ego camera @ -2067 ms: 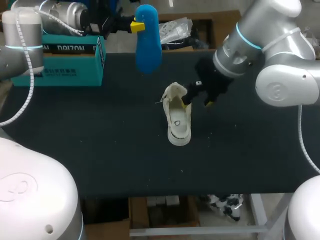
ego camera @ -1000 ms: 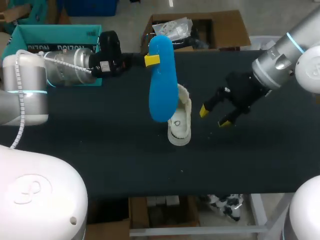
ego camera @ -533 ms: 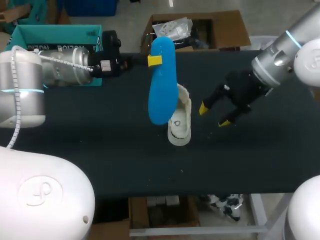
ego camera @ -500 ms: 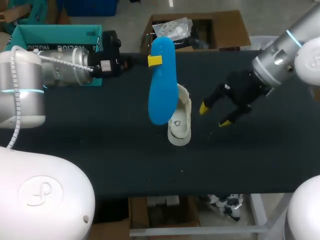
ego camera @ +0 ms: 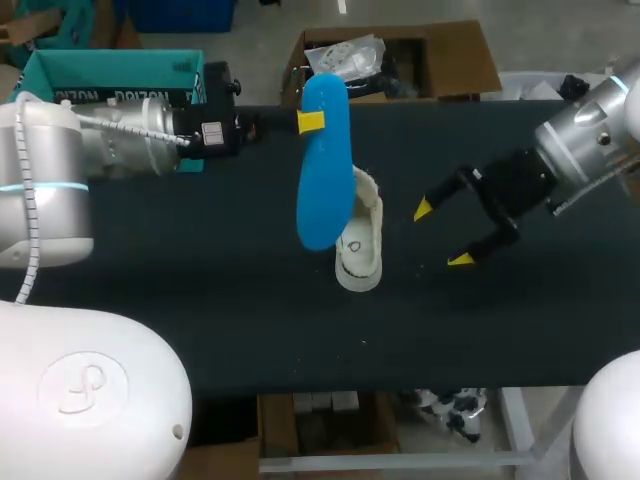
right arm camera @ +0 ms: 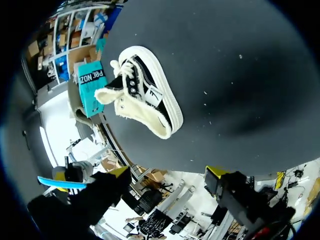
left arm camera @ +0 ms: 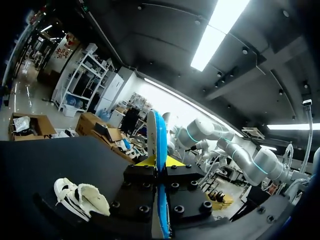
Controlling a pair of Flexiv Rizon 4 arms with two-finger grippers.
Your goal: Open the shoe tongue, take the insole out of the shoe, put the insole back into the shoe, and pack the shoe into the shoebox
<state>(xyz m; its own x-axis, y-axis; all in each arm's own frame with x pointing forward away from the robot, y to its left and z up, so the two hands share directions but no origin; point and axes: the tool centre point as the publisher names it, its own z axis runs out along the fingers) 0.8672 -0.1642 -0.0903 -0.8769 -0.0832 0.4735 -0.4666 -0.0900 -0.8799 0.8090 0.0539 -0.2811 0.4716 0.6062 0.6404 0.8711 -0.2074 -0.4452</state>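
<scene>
Bright overhead strip lights [left arm camera: 220,25] glare — faint shadows on the dark table [ego camera: 200,300].

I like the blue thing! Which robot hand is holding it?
The left gripper, its yellow tips pinching the blue insole. The right gripper, beside the shoe, is open and holds nothing.

Count: 1 shoe [ego camera: 358,240]; 1 blue insole [ego camera: 323,160]; 1 teal shoebox [ego camera: 110,75]; 1 table [ego camera: 200,300]; 2 grippers, left gripper [ego camera: 311,121] and right gripper [ego camera: 441,234]; 2 yellow tips [ego camera: 423,209] on each, 4 total.
</scene>
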